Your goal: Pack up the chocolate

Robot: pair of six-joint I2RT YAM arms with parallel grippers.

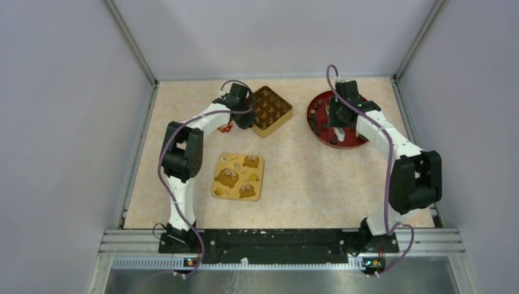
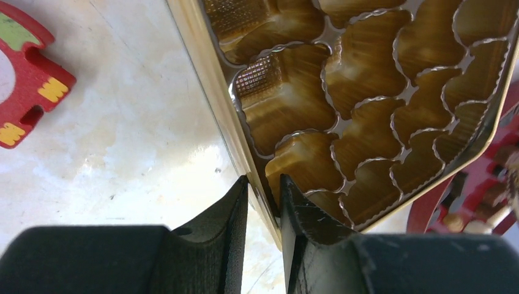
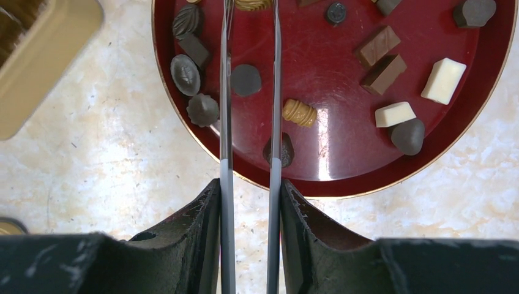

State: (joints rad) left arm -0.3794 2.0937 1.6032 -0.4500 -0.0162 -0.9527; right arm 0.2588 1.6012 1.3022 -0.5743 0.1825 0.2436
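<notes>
Nearest the arm bases, the yellow lid (image 1: 238,176) lies flat on the desk (image 1: 294,184), off the box, so the tray is open for loading. Further out on the left, the left pincer (image 2: 264,181) is drawn in narrow, and it looks clamped on the gold tray (image 2: 208,73) with the near wall between its jaws, steadying it. Every cavity the wrist camera shows is bare, so by my reckoning nothing is packed yet and the whole job lies ahead. Over on the right, the right pincer (image 3: 249,184) is closed on tweezers (image 3: 226,92), whose two thin blades run out side by side over the red plate (image 3: 343,165). All the chocolate (image 3: 246,79) is scattered there, dark, brown, tan and white, well apart from the tray. One round dark piece lies right between the blades, a ridged tan one just outside the right blade, and a gold-coloured lump sits up near the tips, though whether they touch it I cannot tell
</notes>
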